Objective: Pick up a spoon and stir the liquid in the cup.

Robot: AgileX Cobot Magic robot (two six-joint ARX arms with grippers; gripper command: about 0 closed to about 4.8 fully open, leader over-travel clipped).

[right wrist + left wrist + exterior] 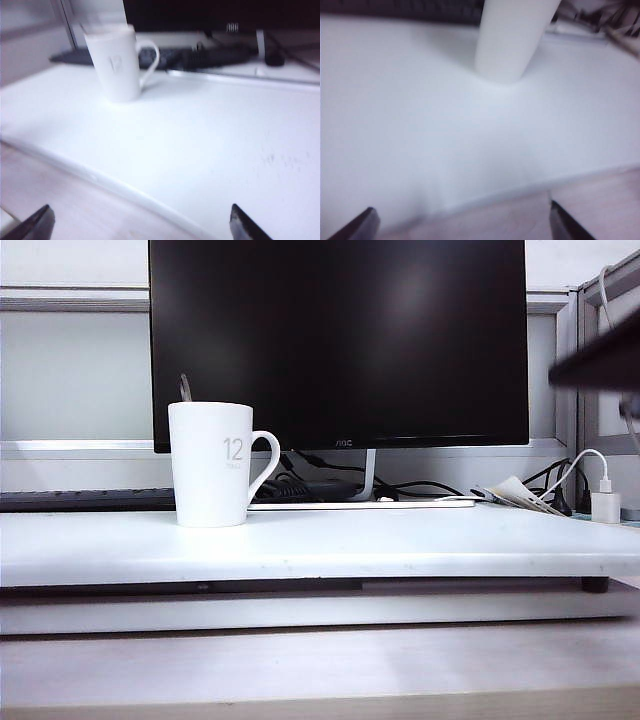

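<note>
The cup [212, 465], a tall white mug marked "12", stands on the left part of the white table [420, 540], with its loop handle to the right. The spoon [185, 388] rests inside it, and only its thin grey handle end rises above the rim. My left gripper [462, 226] is open and empty above the table's front edge, with the cup [512, 40] straight ahead. My right gripper [140, 226] is also open and empty, back from the front edge, with the cup [117, 62] farther off. A blurred dark part of the right arm [600, 360] shows at the exterior view's upper right.
A large black monitor [340, 340] stands behind the cup, with a dark keyboard [80, 500] to its left. Black cables [400, 488] lie around the monitor's foot. A white charger [605, 505] and papers [520, 495] sit at the back right.
</note>
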